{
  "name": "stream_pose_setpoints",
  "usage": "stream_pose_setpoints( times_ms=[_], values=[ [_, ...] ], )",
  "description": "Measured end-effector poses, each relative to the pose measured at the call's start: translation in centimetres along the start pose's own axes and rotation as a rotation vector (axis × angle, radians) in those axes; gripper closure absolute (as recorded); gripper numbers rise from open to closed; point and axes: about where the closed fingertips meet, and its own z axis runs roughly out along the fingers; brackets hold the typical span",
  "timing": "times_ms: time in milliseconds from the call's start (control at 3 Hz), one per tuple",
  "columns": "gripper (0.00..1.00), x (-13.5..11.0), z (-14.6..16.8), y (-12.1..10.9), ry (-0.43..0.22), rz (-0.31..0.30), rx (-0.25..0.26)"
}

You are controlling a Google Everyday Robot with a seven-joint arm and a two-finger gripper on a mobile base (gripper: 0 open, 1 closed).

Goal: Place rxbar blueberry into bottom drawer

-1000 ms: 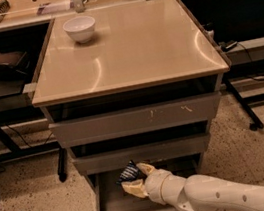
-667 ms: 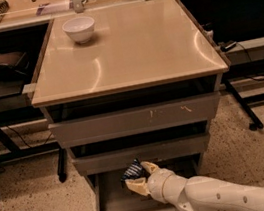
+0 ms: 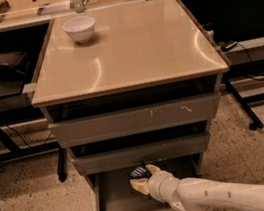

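So: the rxbar blueberry [image 3: 136, 171] is pinched in the gripper [image 3: 142, 178]. It's held up off the floor of the bottom drawer [image 3: 117, 209], toward the drawer's back, just under the front of the middle drawer [image 3: 140, 152]. The jaws look closed down on the bar, one tan finger above-right and one below, and the dark wrapper pokes out left past the tips. The arm [image 3: 224, 198] comes in low from the right with the wrist angled into the open tray. My read: that's the only clearance under the middle drawer. The bar doesn't seem to touch the floor, so the release isn't done yet. The white bowl [image 3: 80, 29] sits on the tabletop [image 3: 132, 51], well apart and irrelevant.
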Motion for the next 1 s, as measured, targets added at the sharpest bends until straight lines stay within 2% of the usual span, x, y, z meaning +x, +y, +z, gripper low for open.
stream_pose_setpoints(
  times_ms=[333, 667, 1000],
  values=[
    [1.0, 5.7, 2.2, -5.7, 0.108, 0.052, 0.15],
    [1.0, 10.0, 2.5, -12.9, 0.164, 0.129, 0.347],
    [1.0, 9.9, 2.4, -13.6, 0.165, 0.127, 0.369]
  ],
)
